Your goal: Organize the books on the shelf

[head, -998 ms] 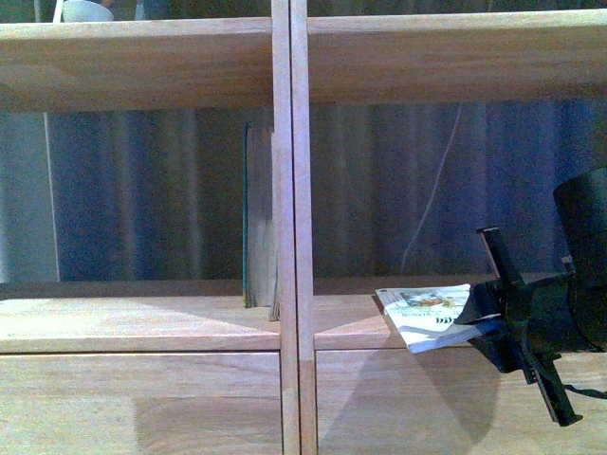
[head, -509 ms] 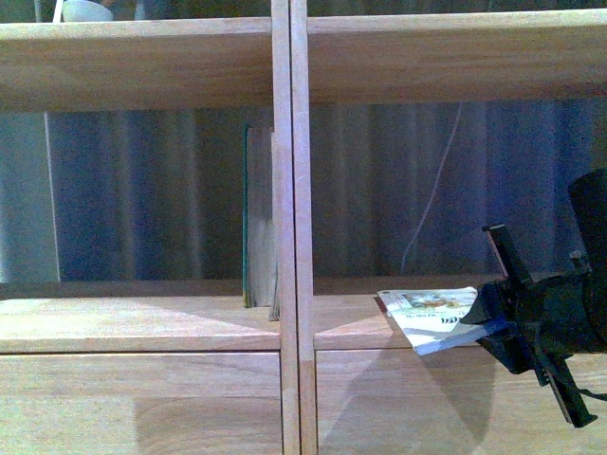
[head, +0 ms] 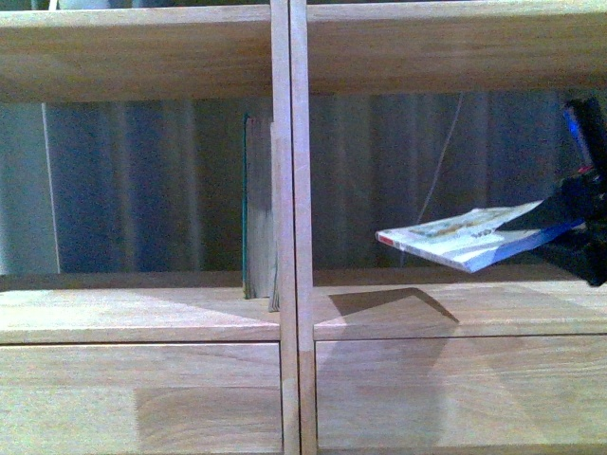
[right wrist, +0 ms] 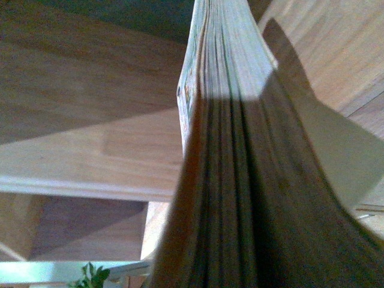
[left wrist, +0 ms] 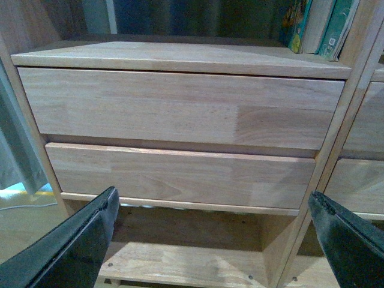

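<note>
The right end effector [head: 561,226] is clamped on the softcover [head: 465,237] at its far end, but the picture's edge cuts most of it off; only the dark fingers above and below the cover and part of the gripper behind them show. The softcover hangs nearly flat, slightly tilted, in the right compartment of the shelf [head: 142,57], clear of the board below, where its shadow lies. In the right wrist view its page edge fills the picture, blurred and half in shade, and no fingers can be made out there. Left of the divider [head: 290,284], books [head: 254,209] stand upright against it, a teal one outermost, with titles too dim to read. The left end effector [left wrist: 210,240] is spread wide before the drawer fronts [left wrist: 180,105], holding nothing. In that view only the books' lower ends show, cropped at a corner
</note>
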You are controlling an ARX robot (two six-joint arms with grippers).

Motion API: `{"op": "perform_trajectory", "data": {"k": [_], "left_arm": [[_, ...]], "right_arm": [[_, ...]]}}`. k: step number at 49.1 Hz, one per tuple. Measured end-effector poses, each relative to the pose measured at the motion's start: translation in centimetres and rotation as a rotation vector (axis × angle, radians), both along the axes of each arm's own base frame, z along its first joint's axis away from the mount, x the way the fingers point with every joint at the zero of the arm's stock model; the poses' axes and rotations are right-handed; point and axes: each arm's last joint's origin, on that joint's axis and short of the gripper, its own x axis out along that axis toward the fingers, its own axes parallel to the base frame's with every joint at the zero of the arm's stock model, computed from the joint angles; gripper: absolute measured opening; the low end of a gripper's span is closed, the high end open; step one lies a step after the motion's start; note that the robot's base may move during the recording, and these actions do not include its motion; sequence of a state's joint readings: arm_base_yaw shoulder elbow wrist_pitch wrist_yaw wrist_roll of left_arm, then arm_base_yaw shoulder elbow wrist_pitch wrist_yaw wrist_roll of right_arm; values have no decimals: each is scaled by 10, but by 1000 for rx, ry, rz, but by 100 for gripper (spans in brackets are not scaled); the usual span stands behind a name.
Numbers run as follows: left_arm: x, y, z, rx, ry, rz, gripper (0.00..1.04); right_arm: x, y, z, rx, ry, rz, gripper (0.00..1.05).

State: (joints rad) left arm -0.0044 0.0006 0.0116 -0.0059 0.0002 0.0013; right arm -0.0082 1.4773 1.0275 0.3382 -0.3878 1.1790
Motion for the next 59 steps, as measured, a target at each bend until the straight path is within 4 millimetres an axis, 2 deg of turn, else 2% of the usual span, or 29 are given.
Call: {"op": "perform_trajectory", "data": {"k": [8, 17, 26, 34, 42, 53, 59], "left_arm": [[0, 0, 0, 0, 0, 0, 97], [0, 0, 0, 0, 0, 0, 97], [0, 0, 0, 0, 0, 0, 97], [0, 0, 0, 0, 0, 0, 97], [0, 0, 0, 0, 0, 0, 97], [0, 0, 0, 0, 0, 0, 97], [0, 0, 0, 0, 0, 0, 97]], "right_arm": [[-30, -4, 19, -34, -75, 76, 7], [-65, 3, 44, -60, -196, 214, 7], [-80, 11, 55, -65, -289, 287, 7], [-80, 27, 55, -57, -297, 327, 7], [-69, 53, 57, -54, -301, 388, 7], [-51, 89, 75, -79, -355, 455, 7], [-44, 100, 83, -95, -379, 469, 7]]}}
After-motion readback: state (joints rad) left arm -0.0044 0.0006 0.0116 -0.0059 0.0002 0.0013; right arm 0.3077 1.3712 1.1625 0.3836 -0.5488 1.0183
